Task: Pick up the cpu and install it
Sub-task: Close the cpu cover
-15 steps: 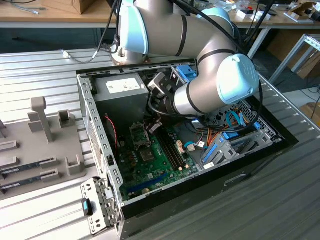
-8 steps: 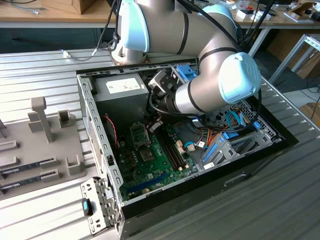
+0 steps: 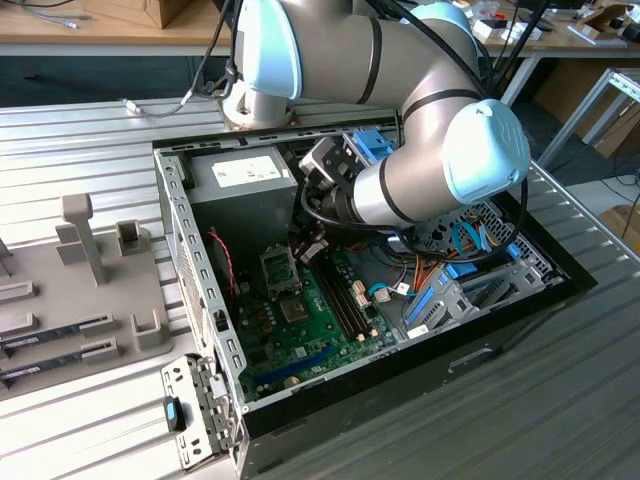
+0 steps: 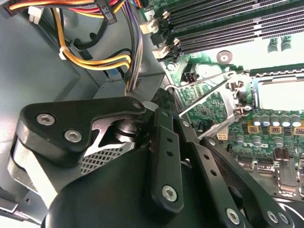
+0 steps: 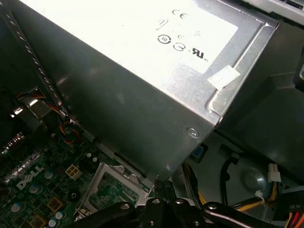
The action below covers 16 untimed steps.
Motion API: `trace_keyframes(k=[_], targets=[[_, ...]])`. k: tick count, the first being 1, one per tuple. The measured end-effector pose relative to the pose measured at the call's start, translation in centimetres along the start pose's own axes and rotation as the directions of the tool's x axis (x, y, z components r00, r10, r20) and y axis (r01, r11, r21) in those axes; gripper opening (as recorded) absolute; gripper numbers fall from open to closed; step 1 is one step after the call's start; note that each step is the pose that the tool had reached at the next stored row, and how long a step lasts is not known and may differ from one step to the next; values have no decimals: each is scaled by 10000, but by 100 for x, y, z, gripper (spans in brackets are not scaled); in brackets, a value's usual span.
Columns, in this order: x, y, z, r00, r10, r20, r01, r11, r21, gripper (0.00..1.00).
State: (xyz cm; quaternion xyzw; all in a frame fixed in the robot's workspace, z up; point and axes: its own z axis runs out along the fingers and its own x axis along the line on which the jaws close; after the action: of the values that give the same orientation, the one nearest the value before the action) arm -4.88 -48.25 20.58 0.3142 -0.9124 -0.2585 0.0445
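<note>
My gripper reaches down into the open computer case, just over the motherboard and beside the dark metal socket frame. In the second wrist view its black fingers meet at a point, so the gripper is shut, and the hooked end of the thin socket lever lies right at the tips. Whether the lever is gripped I cannot tell. A pale silver square, apparently the cpu, lies inside the socket, washed out by glare. The first wrist view shows the gripper beside the raised frame lid.
The grey power supply box stands close over the socket at the case's back. Memory slots run beside the socket. Yellow, orange and purple cables hang near the arm. A grey fixture tray lies outside the case at the exterior view's left.
</note>
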Motion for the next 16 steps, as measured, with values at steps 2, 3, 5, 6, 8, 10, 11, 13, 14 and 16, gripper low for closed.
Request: trace_keyframes(k=[2, 3, 5, 6, 8, 10, 11, 13, 14, 16], targets=[[8, -7, -6, 10000, -11, -5, 11, 10000, -2, 11], [12, -11, -10, 10000, -30, -14, 30, 10000, -5, 11], [24, -19, -26, 9999, -97, -48, 97, 10000, -14, 11], [26, -19, -33, 9999, -108, -52, 108, 9999, -18, 11], [28, -14, -49, 9999, -117, -46, 116, 9999, -30, 11], [28, -9, -64, 9999, -119, -42, 119, 9999, -36, 11], [28, -3, -76, 9999, -120, -40, 120, 9999, -39, 11], [27, 7, -97, 9999, -122, -35, 122, 9999, -47, 11], [27, 10, -104, 9999, -124, -32, 124, 9999, -51, 11], [27, 16, -117, 9999, -126, -26, 126, 9999, -58, 11]])
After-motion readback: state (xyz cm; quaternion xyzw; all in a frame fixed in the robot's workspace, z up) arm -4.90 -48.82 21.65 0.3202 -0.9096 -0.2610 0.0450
